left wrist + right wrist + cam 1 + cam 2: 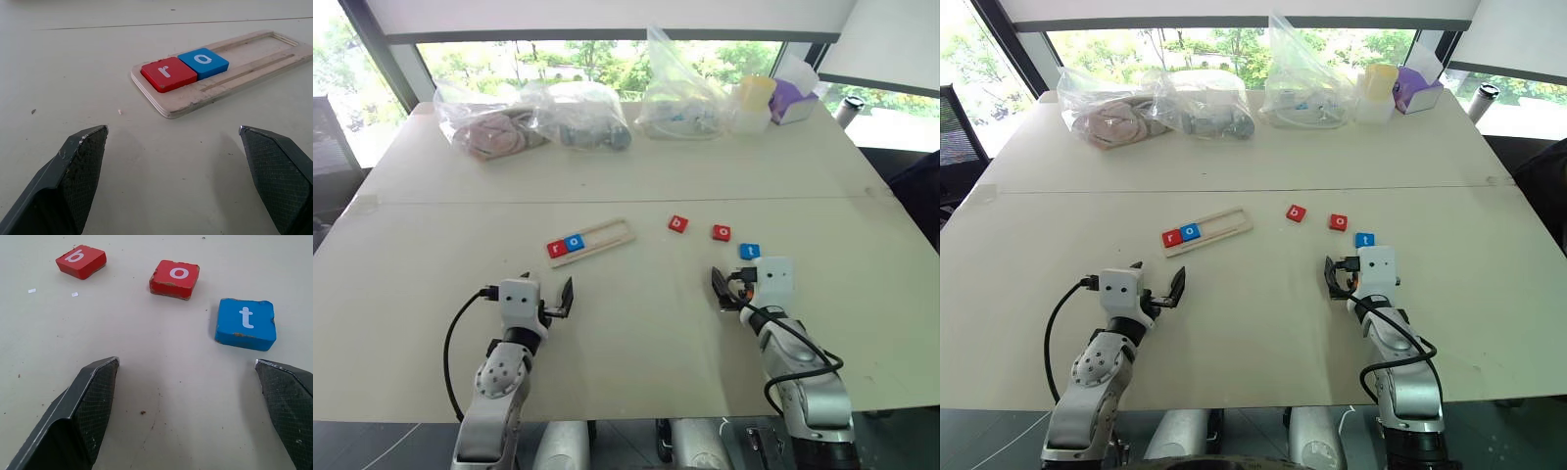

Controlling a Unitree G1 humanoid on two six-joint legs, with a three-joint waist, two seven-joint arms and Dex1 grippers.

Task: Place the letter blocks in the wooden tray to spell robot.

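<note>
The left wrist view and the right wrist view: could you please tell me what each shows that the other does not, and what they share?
Left wrist view: the wooden tray holding a red r block and a blue o block side by side at one end. Right wrist view: three loose blocks, red b, red o and blue t. Both: the pale table and an open end effector, empty.

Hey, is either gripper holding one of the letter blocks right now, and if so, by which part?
Nothing is held. The left gripper and right gripper are both open and empty above the table.
</note>
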